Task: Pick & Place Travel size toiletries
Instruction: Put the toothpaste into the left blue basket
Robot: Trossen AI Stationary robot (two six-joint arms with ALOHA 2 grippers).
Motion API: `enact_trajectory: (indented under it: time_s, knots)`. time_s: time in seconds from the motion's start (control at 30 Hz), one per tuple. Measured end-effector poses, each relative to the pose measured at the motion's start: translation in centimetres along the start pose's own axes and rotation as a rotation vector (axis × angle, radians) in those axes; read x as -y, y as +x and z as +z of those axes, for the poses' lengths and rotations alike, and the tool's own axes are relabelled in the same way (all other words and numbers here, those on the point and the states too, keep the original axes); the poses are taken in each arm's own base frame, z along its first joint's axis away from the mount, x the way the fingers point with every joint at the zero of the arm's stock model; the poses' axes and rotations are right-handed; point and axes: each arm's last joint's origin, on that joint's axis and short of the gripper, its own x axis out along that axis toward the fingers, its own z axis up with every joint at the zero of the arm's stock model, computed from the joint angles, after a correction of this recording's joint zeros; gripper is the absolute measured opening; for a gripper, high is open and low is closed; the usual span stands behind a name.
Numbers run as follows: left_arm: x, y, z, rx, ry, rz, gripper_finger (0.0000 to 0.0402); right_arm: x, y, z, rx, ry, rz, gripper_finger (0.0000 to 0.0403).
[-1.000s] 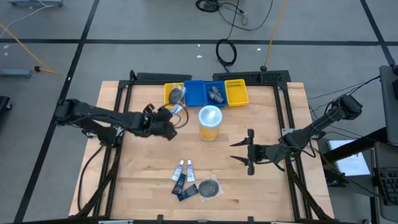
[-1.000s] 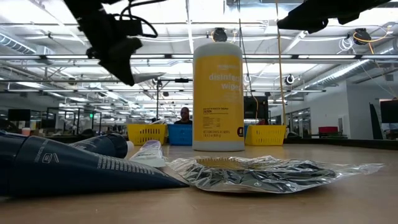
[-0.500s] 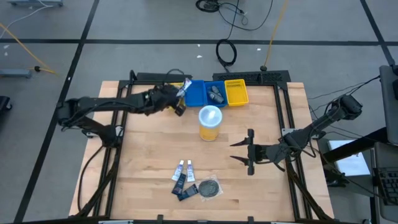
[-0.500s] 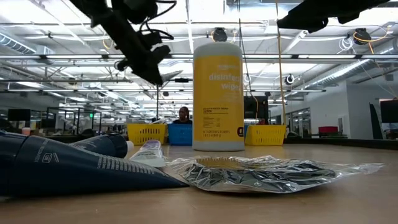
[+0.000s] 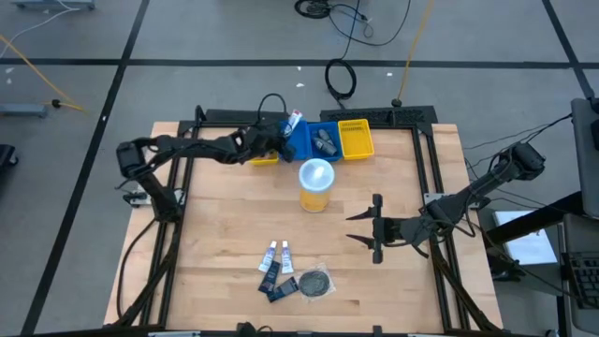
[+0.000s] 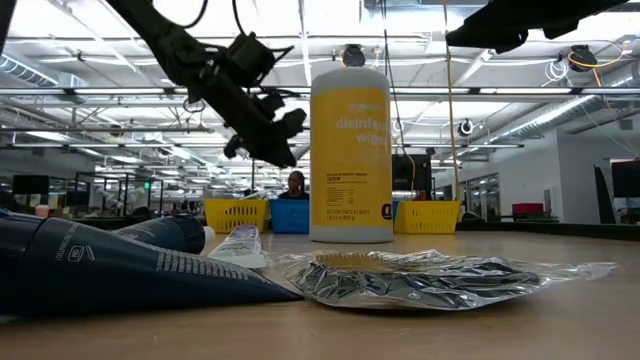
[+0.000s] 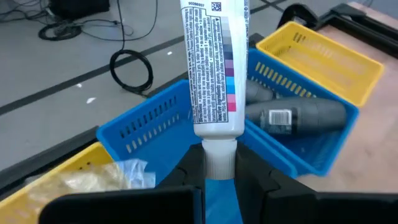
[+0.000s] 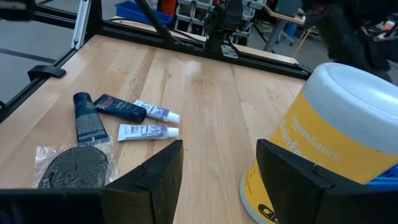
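1. Since 0.5 s ago the left gripper (image 5: 285,131) has travelled along the tabletop's far edge from over the yellow bin on the left to a spot above the left blue bin (image 5: 298,145).
2. It is clamped on the cap end of a white tube (image 7: 211,68), which sticks up between its fingers (image 7: 189,169) with printed text and a strip of colour blocks along its side.
3. In the left wrist view, the tube hangs over the blue bin's wall, not touching it.
4. Beside it, the second blue bin (image 7: 323,146) holds two dark grey bottles (image 7: 298,116) lying on their sides.
5. A yellow bin (image 7: 323,56) stands just beyond that, at the right end of the row.
6. The yellow bin at the left end (image 7: 56,180) holds a crinkled clear packet (image 7: 106,177).
7. Near the middle of the tabletop stands a yellow canister with a pale lid (image 5: 316,183).
8. Toward the near edge lie 2 small white tubes (image 8: 149,122), 2 dark navy tubes (image 8: 99,115) and a round dark grey packet (image 8: 78,165), close together.
9. The right gripper (image 5: 360,229) waits toward the tabletop's right side, its fingers spread and holding nothing.
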Motion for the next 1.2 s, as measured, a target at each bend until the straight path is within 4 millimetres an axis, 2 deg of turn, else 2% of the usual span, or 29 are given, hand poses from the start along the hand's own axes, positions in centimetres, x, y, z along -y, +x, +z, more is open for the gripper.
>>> enact_trajectory:
  time_s: [0.17, 0.43, 0.67, 1.2]
  knots:
    - [-0.4, 1.5, -0.8, -0.006, -0.047, 0.014, 0.0038, 0.0, 0.0, 0.0, 0.000, 0.000, 0.000, 0.0196]
    - [-0.3, 2.6, -1.8, -0.027, -0.056, 0.019, 0.0038, 0.0, 0.0, 0.0, 0.000, -0.011, 0.000, 0.0196]
    - [-0.4, 2.6, -2.1, -0.054, -0.047, 0.037, 0.0060, 0.0, 0.0, 0.0, 0.000, -0.011, 0.000, 0.0196]
    - [-0.4, 2.6, -2.1, -0.056, -0.079, 0.037, 0.0070, 0.0, 0.0, 0.0, 0.000, -0.012, 0.002, 0.0196]
